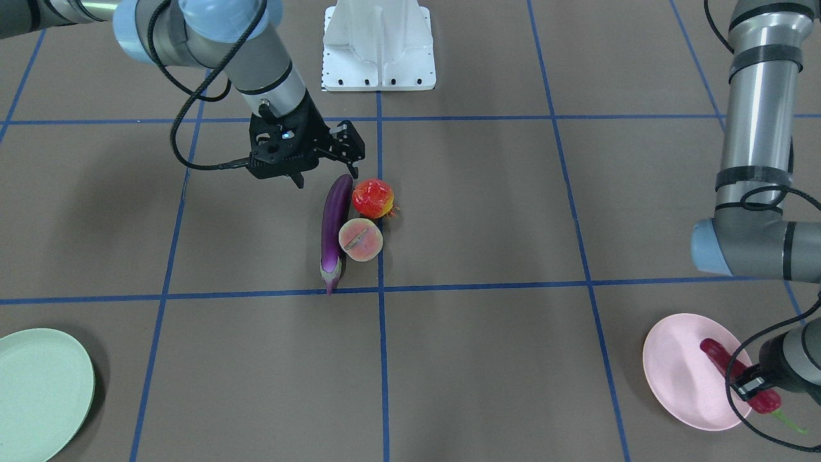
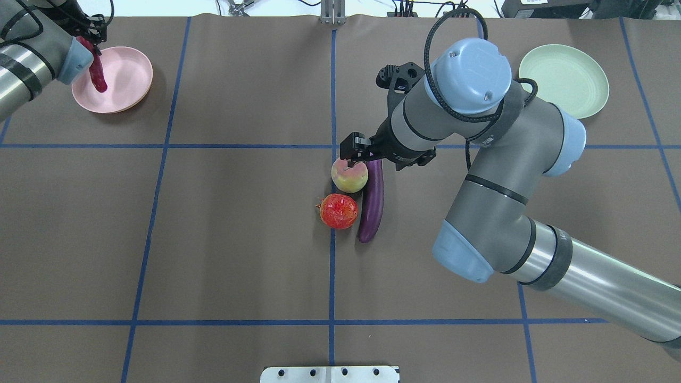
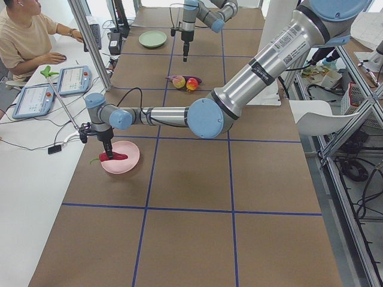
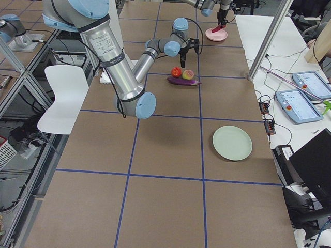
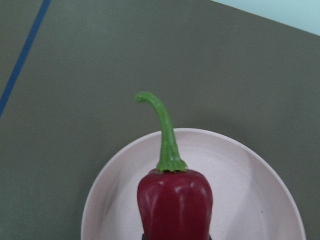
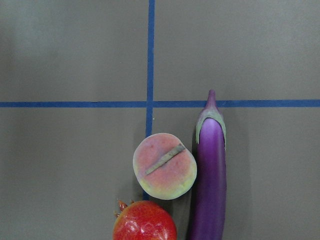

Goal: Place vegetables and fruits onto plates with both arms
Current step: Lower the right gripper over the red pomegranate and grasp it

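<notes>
Overhead, near to far. Mid surface [image 2: 213, 239]: pomegranate [image 2: 338, 211], with eggplant [image 2: 371, 205] just beside it at 3 o'clock, lying lengthwise near-to-far. Next out, at the pomegranate's 12 o'clock, is the peach [image 2: 349, 176], stem end up, against the eggplant. Right end effector [image 1: 326, 176] hovers above this cluster, fingers apart, holding nothing. Far 10 o'clock: pink plate [image 2: 125, 69], left end effector [image 1: 750, 384] clamped on chili [image 2: 98, 77] over it, stem past the rim; can't tell if it touches the plate. Far 2 o'clock: green plate [image 2: 564, 80].
</notes>
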